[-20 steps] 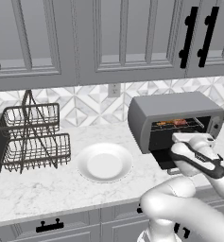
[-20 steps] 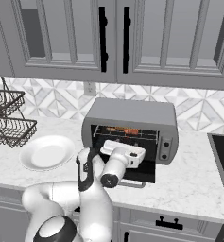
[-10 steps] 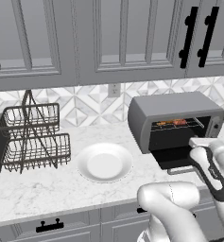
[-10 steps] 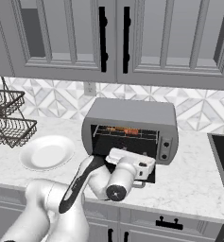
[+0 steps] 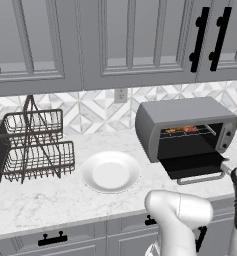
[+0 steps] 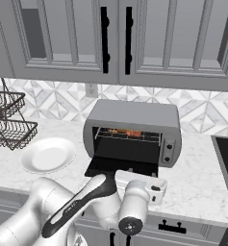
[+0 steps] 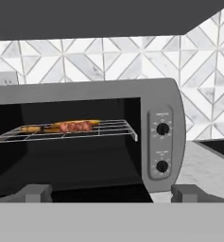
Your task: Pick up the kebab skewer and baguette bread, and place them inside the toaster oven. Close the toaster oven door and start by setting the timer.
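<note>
Kebab skewer (image 7: 76,126) and baguette bread (image 7: 34,128) lie on the toaster oven (image 7: 160,101) rack, door (image 6: 121,166) dropped at six o'clock. My end effector (image 7: 111,194) hangs released, low before it — I risk shoving the oven back if I lift the door clumsily.

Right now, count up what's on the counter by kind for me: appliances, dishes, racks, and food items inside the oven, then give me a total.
Appliances: 1, the toaster oven, its door folded down.
Dishes: 1, the white plate.
Racks: 1, the wire dish rack.
Food on the oven's wire shelf: 2, the kebab skewer and the baguette bread.
Total: 5
</note>
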Motion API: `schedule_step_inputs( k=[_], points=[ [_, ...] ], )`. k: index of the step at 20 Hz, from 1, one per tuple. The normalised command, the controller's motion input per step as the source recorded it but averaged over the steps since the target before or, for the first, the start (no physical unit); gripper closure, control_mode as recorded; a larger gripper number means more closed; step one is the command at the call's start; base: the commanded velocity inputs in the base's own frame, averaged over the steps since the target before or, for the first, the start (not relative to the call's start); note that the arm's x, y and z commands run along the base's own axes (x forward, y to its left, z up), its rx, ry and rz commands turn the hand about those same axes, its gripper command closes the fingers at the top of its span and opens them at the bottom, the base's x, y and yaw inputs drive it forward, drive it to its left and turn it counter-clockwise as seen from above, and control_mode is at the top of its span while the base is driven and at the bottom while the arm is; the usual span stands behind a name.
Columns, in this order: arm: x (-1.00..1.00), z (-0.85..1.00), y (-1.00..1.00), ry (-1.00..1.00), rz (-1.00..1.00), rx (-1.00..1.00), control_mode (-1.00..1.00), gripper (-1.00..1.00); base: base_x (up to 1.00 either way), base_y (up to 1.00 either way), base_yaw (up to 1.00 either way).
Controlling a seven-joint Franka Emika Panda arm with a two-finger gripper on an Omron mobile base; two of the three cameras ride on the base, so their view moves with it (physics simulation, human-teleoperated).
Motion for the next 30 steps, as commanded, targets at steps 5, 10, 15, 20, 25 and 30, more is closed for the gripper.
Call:
schedule_step_inputs(
  k=[5,10,15,20,25,30],
  points=[
    [-0.62,-0.27,-0.04,0.00,0.05,0.00,-1.00,-1.00,0.00,0.00,0.00],
    [-0.34,-0.26,-0.23,-0.01,0.01,0.01,-1.00,-1.00,0.00,0.00,0.00],
    [-0.03,-0.16,-0.44,0.00,0.00,0.05,-1.00,-1.00,0.00,0.00,0.00],
    [0.00,-0.22,-0.36,0.00,0.01,0.01,-1.00,-1.00,0.00,0.00,0.00],
    [0.00,-0.13,-0.13,0.00,0.00,0.00,-1.00,-1.00,0.00,0.00,0.00],
    [0.04,-0.06,-0.01,0.00,0.00,0.00,-1.00,-1.00,0.00,0.00,0.00]
  ],
)
